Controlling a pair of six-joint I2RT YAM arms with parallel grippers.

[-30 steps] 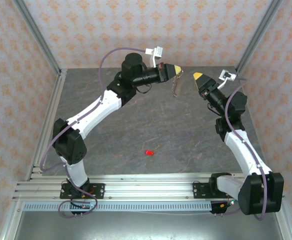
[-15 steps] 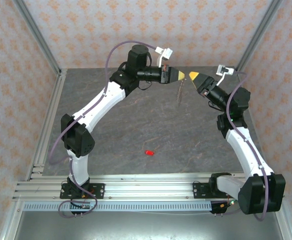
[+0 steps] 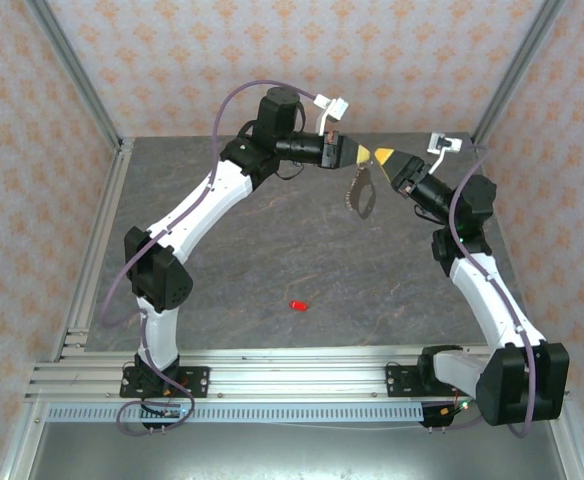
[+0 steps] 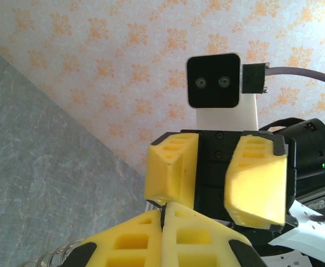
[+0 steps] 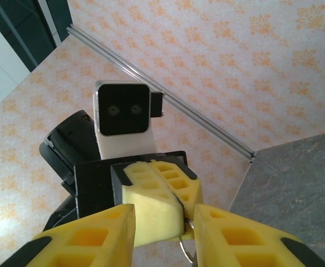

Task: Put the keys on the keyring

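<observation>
surface: grey stone-look table [image 3: 272, 250], orange-patterned walls behind.
keyring [image 3: 360, 192]: dangling above the far table, pinched at its top, likely so the loop hangs free for threading.
keys [image 3: 298, 304]: one red piece, flat on the table, well apart, toward the front.
left gripper [image 3: 359, 153]: clenched on the keyring.
right gripper [image 3: 378, 155]: jaws parted, just short of the left tips, probably to share the hold.
writing: none readable.

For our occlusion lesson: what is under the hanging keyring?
Bare grey table; the red key lies well apart. The top of the keyring is covered by the left hand.
</observation>
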